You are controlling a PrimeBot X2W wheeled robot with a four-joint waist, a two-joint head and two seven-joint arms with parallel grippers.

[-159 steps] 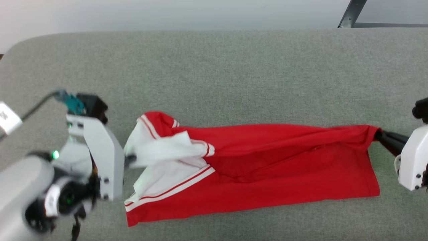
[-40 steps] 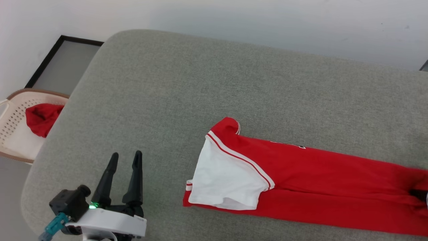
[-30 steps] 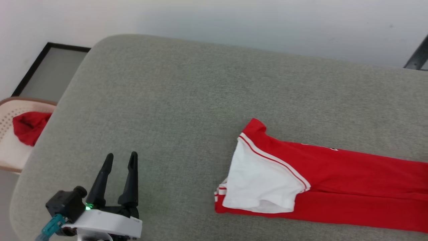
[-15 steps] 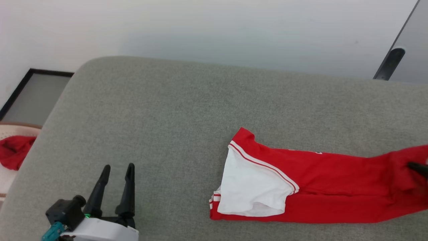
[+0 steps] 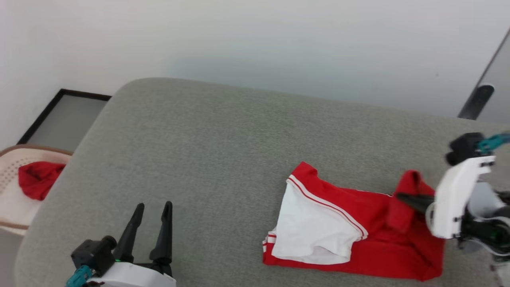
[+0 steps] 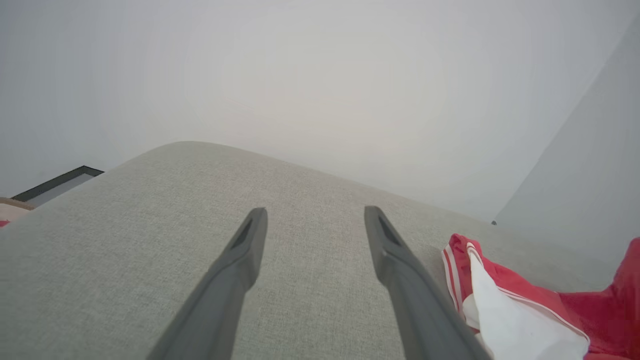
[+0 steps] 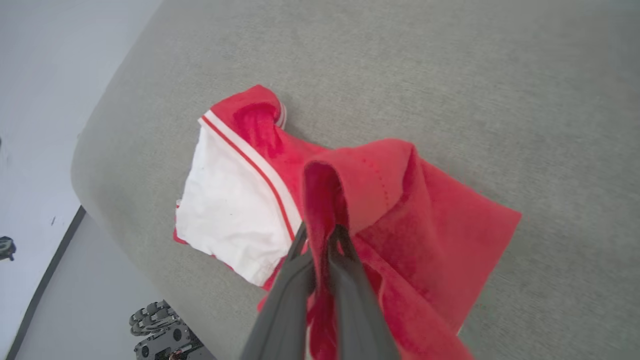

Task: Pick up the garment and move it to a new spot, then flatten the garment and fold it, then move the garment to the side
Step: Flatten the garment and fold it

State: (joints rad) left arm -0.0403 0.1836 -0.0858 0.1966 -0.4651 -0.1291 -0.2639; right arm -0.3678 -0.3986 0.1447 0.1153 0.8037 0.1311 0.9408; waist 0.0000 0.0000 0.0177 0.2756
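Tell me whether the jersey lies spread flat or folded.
Partly folded: the right end effector pinches one end of the jersey, held up over the rest.

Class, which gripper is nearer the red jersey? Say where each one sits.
Right. The right gripper pinches a raised fold of the jersey; the left gripper is open over the bare grey surface, well apart.

Your left jaws are two tapered dark fingers (image 5: 162, 235) on a white housing (image 5: 131, 279), with a black camera block (image 5: 93, 255), a teal connector (image 5: 79, 275) and a green light (image 5: 118, 260). Your right wrist shows a white plate (image 5: 454, 199), black block (image 5: 464, 147), teal plug (image 5: 492, 141).
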